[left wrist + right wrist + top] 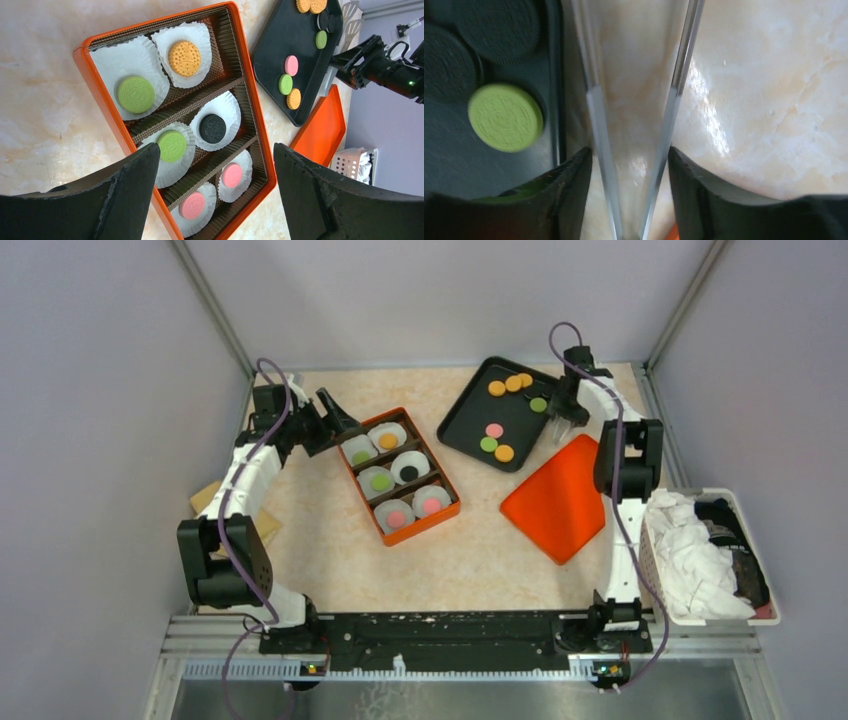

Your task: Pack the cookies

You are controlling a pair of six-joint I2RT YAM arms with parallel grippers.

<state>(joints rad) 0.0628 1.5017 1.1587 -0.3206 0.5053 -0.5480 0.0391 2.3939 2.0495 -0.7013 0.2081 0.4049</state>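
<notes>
As all six cups (111, 61) hold one, stage: filling looks done; lid (557, 502) not on.
Cookies (184, 58): six in box (425, 524); spares on tray (470, 420), 1 o'clock of box.
Lid: worktop (330, 560), 4 o'clock.
Left tool (335, 412): spread, empty.
Right tool (626, 157): opening around tongs (596, 115).

1 orange box (104, 100) holds 6 paper cups (115, 60), each with 1 of the cookies (184, 58): 2 green, 2 pink, 1 orange, 1 dark. 1 black tray (465, 427) carries 9 more: 4 orange, 2 green, 1 pink, 2 dark. Also in view: 1 orange lid (555, 502), 1 white basket (652, 558), 1 pair of tongs (596, 115).
</notes>
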